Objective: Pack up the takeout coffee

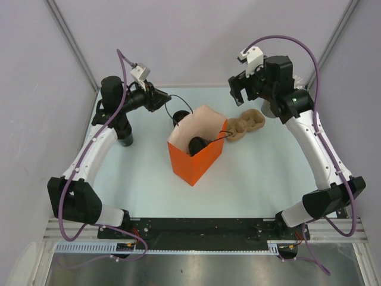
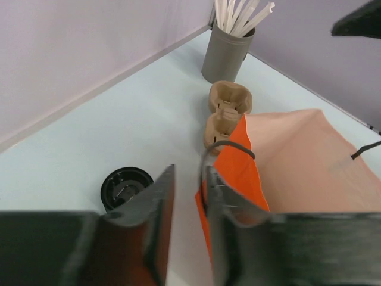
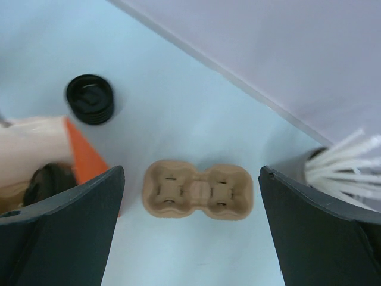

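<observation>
Left end effector (image 2: 189, 179) sits slightly parted at the orange bag (image 2: 241, 179) (right end effector (image 3: 191, 176) spread wide).

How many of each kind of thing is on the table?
Orange bag: 1
Black cups: 3 (in the bag, behind it, by the left arm)
Brown cup tray: 1
Grey tub of sticks: 1
Total: 6

Pale lavender walls (image 1: 178, 36) box in the light blue tabletop (image 1: 268, 179) on three sides. Silver frame posts (image 1: 71, 44) slant through both upper corners. Lighting's soft, even.
</observation>
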`<state>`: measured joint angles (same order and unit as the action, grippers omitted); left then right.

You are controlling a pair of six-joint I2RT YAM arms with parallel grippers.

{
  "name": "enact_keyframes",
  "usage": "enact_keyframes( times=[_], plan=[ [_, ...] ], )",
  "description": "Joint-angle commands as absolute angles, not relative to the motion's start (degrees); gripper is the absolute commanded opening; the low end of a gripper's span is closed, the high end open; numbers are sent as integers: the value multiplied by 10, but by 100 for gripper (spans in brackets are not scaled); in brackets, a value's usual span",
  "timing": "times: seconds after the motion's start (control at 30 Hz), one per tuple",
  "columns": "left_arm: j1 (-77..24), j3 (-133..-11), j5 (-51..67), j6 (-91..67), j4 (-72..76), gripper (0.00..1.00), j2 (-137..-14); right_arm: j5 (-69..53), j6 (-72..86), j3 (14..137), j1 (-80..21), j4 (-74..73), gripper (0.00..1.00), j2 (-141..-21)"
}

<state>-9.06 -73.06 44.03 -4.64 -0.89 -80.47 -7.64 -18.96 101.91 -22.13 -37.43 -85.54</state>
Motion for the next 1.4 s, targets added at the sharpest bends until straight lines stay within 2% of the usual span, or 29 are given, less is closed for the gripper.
enact_keyframes(
  times=[0.0, 0.07, 0.2, 0.37, 0.47, 0.7, 0.83, 1.0, 1.2, 1.37],
  plan=[
    [-94, -738, 459, -48, 15, 43, -785, 26, -130, 1014, -163, -288, 98, -858],
    [-94, -744, 461, -47, 10, 50, -784, 33, -117, 1016, -141, -282, 97, -867],
    [-94, -764, 468, -46, 4, 74, -774, 17, -74, 1017, -71, -271, 95, -892],
    [-94, -814, 479, -37, -42, 85, -764, 7, -36, 1021, -19, -255, 93, -911],
    [-94, -843, 484, -28, -74, 100, -755, -5, -25, 1023, -4, -245, 91, -918],
    [-94, -893, 483, 22, -157, 100, -724, 30, 11, 1017, 37, -222, 85, -941],
    [-94, -904, 445, 75, -224, 100, -699, 49, 13, 1019, 46, -200, 79, -963],
    [-91, -871, 390, 114, -271, 100, -666, 69, 29, 1034, 66, -196, 69, -1009],
    [-72, -813, 386, 134, -283, 100, -650, 71, 51, 1045, 90, -195, 57, -1048],
    [-57, -772, 396, 133, -275, 100, -628, 41, 73, 1034, 115, -194, 53, -1063]
  ],
)
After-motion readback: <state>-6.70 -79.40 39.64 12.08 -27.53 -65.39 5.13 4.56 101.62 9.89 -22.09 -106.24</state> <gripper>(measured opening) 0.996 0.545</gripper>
